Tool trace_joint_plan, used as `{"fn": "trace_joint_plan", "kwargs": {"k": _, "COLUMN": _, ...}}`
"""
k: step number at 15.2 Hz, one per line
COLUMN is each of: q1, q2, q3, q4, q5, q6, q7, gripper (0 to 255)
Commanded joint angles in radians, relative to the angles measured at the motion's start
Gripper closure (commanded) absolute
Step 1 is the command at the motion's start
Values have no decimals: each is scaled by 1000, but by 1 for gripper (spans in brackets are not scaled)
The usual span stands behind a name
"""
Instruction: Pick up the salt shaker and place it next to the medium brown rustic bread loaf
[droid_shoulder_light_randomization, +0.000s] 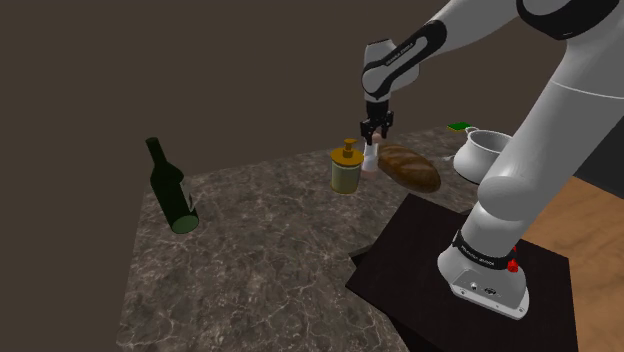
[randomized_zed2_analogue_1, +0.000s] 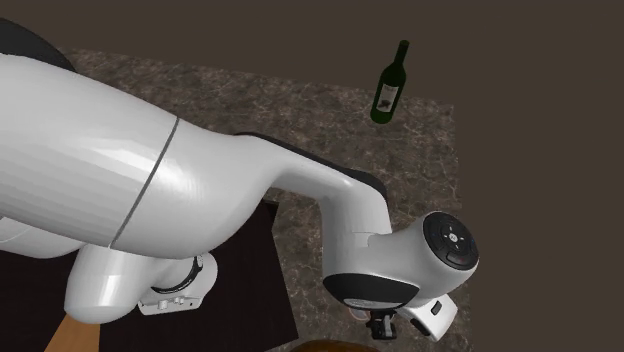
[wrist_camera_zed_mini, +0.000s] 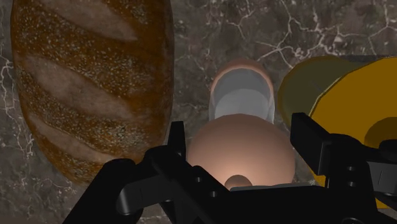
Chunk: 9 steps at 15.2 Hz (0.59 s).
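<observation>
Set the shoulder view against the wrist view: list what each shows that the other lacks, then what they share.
Shoulder view, not wrist: the dark green bottle, the white pot and the dark stand. Wrist view, not shoulder: the salt shaker's rounded cap, clasped between the fingers. Both: the bread loaf, the yellow jar, the gripper, the salt shaker's pale body and the marbled counter.

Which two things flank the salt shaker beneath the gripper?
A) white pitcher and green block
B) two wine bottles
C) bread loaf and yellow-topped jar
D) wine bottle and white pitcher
C: the salt shaker stands between the bread loaf and the yellow-topped jar.
</observation>
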Motion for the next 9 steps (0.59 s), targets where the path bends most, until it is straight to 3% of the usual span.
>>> {"fn": "trace_joint_plan", "kwargs": {"k": 1, "q1": 0, "q2": 17, "q3": 0, "q4": -11, "q5": 0, "q6": 28, "q7": 3, "gripper": 255}}
{"fn": "trace_joint_plan", "kwargs": {"k": 9, "q1": -1, "q2": 32, "q3": -1, "q4": -18, "q5": 0, "q6": 51, "q7": 5, "gripper": 255}}
